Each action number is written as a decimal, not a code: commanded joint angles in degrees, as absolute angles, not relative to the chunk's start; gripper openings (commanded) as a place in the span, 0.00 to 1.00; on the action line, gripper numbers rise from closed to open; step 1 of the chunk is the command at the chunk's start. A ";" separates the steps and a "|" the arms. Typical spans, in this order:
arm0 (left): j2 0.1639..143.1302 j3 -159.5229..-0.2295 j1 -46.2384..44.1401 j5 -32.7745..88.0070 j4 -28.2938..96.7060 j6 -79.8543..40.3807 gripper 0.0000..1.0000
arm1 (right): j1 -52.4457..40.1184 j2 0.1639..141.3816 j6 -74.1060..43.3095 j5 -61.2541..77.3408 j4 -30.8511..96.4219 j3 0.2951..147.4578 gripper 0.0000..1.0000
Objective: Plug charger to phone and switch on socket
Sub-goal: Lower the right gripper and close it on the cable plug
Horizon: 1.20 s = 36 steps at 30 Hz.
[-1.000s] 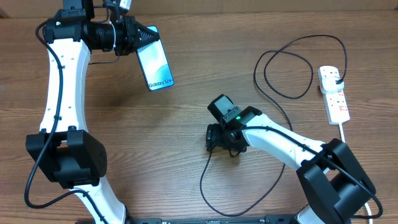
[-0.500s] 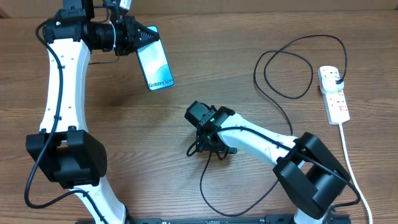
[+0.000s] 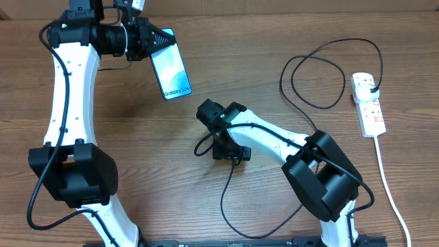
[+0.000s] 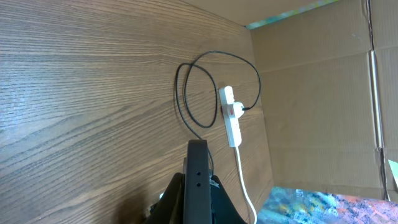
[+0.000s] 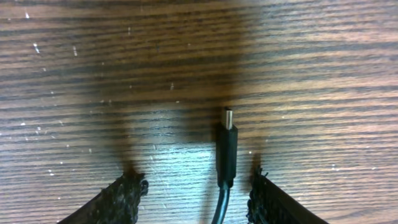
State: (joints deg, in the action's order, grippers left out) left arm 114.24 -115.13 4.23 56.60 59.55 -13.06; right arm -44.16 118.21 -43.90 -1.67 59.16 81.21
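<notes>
Wood-grain table all round, cardboard wall at the far side. Your right gripper (image 3: 223, 147) is parked mid-table right over the free end of the charger (image 5: 226, 158). In the wrist view the plug tip (image 5: 228, 118) lies between the fingertips (image 5: 127, 194), long axis in line with them, jaws wide and touching nothing I can see. The phone (image 3: 171, 72) is off to the far left of that, clamped at its top end by your left gripper (image 3: 147, 42), screen facing up. The socket (image 3: 368, 104) is way over on the far right.
</notes>
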 commanded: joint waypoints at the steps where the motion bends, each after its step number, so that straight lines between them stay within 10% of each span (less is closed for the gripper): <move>1: 113.16 -116.09 4.16 58.08 59.33 -11.77 0.04 | -43.64 120.90 -43.42 -2.00 59.51 80.82 0.57; 36: 113.16 -116.09 4.16 57.19 59.77 -11.77 0.04 | -41.65 120.90 -40.27 1.17 58.13 80.82 0.16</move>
State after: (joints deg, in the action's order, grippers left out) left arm 114.24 -115.11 4.23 56.07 59.79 -13.06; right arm -42.35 118.52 -40.27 2.35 58.13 81.34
